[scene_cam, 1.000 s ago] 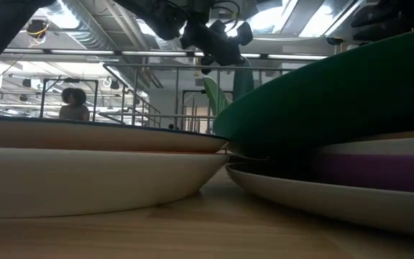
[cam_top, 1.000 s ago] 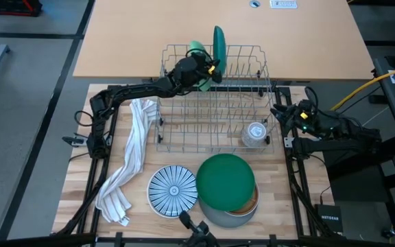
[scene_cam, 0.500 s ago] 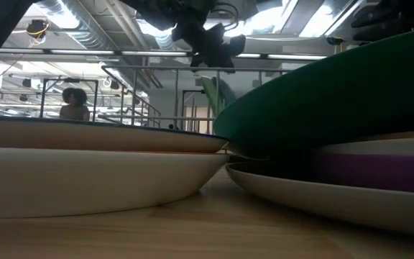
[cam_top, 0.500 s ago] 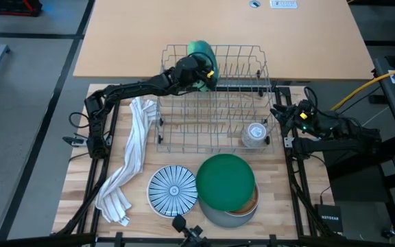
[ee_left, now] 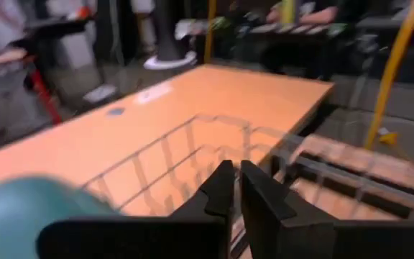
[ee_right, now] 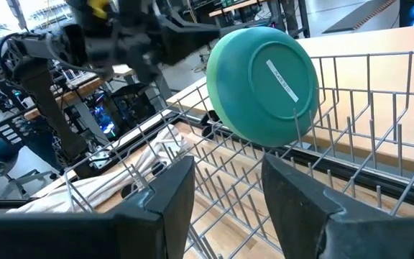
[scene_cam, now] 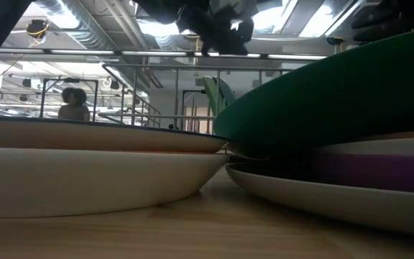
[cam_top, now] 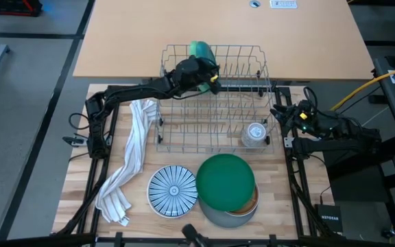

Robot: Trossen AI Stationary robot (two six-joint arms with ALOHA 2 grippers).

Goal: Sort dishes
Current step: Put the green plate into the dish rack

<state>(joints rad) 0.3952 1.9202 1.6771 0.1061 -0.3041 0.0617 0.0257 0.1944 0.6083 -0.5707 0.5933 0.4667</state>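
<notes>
A teal bowl (ee_right: pixel 264 83) stands on the far side of the wire dish rack (cam_top: pixel 184 110), a little left of centre, its underside toward the right arm and its rim among the wires; it also shows from above (cam_top: pixel 199 49). My left gripper (ee_left: pixel 234 180) hovers over the rack's far side, just beside the bowl, fingers shut with nothing between them. A blue-and-white striped plate (cam_top: pixel 173 191) and a dark green plate (cam_top: pixel 226 180) on a stack of dishes lie near the table's front edge. My right gripper (ee_right: pixel 225 194) waits open at the table's right edge.
A small clear glass cup (cam_top: pixel 255 134) stands in the rack's near right corner. A white striped towel (cam_top: pixel 130 161) lies along the table's left side. A bare wooden table (cam_top: pixel 218 20) lies beyond the rack. A person (scene_cam: pixel 72 104) shows far off in the room.
The teal bowl stood upright at my left gripper over the rack's far side; it has tilted a little toward the left and now stands in the wires on the rack's far side, a little left of centre. My left gripper has let it go, rolled about its own axis and risen a little.
</notes>
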